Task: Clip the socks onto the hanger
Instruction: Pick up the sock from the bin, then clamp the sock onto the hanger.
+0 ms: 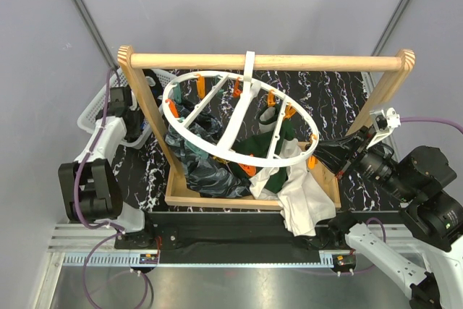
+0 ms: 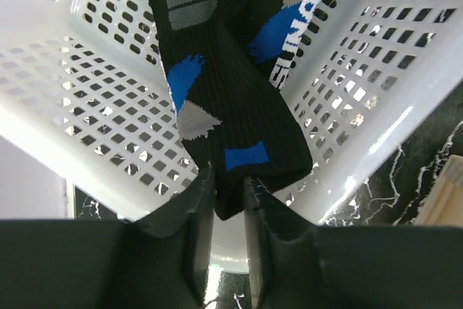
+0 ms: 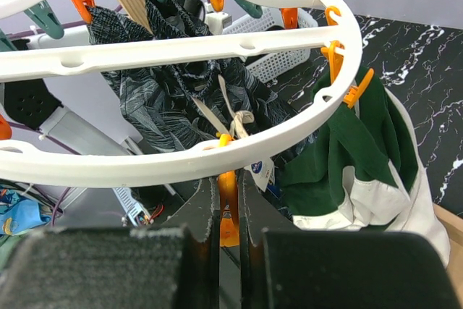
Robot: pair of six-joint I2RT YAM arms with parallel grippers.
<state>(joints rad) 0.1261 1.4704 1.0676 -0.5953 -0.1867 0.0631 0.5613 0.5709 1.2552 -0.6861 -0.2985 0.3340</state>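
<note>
The hanger (image 1: 189, 135), a white ring with spokes and orange pegs, hangs by its hook from the wooden rail. Dark mottled and green fabric pieces (image 1: 206, 168) hang from it. My left gripper (image 2: 228, 187) is closing on the edge of a black sock (image 2: 217, 70) with blue and grey patches, in the white mesh basket (image 2: 87, 121). In the top view that gripper (image 1: 132, 115) is at the basket, to the left of the frame's left post. My right gripper (image 3: 229, 204) is shut on an orange peg (image 3: 229, 211) under the ring's near rim (image 3: 181, 161); in the top view it (image 1: 323, 158) is at the ring's right edge.
The wooden rail frame (image 1: 268, 61) stands on a wooden base tray on the black marbled surface (image 1: 333, 99). A larger white cloth (image 1: 307, 200) hangs over the tray's front edge. The white mesh basket (image 1: 92, 110) stands at the left, outside the frame.
</note>
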